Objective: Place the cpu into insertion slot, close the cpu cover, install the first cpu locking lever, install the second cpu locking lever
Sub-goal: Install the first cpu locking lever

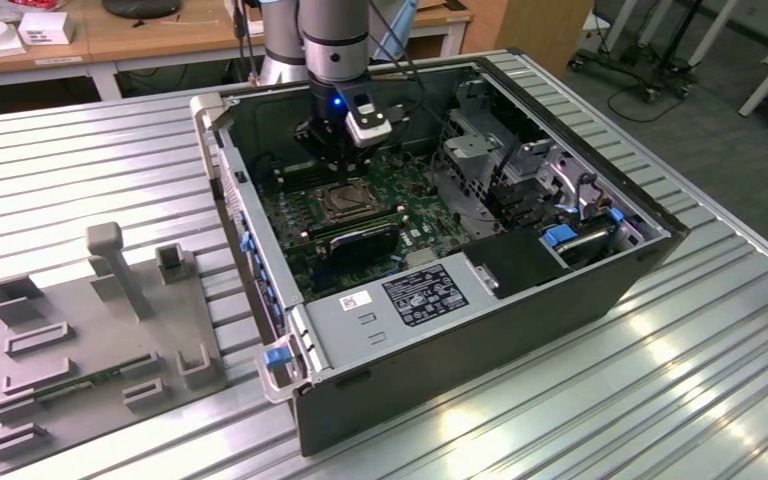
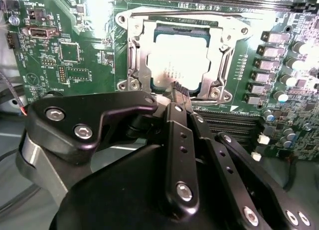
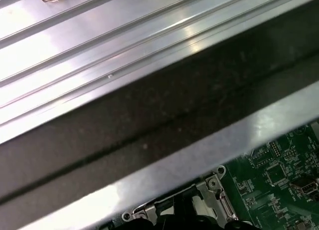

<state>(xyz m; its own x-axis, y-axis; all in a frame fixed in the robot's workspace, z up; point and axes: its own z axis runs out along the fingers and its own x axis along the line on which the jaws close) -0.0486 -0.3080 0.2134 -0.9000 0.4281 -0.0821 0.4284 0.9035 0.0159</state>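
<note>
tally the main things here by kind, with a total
computer case: 1
grey fixture plate: 1
robot arm: 1
cpu: 1
cpu cover: 1
total: 5

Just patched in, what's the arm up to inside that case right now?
The arm's gripper is down inside the open computer case, right above the insertion slot on the green motherboard. In the second wrist view the cpu sits in the slot with the cpu cover lying flat around it, and the gripper's tip is at one edge of the cover. Whether it touches anything, or whether either locking lever is latched, I cannot tell.
</note>
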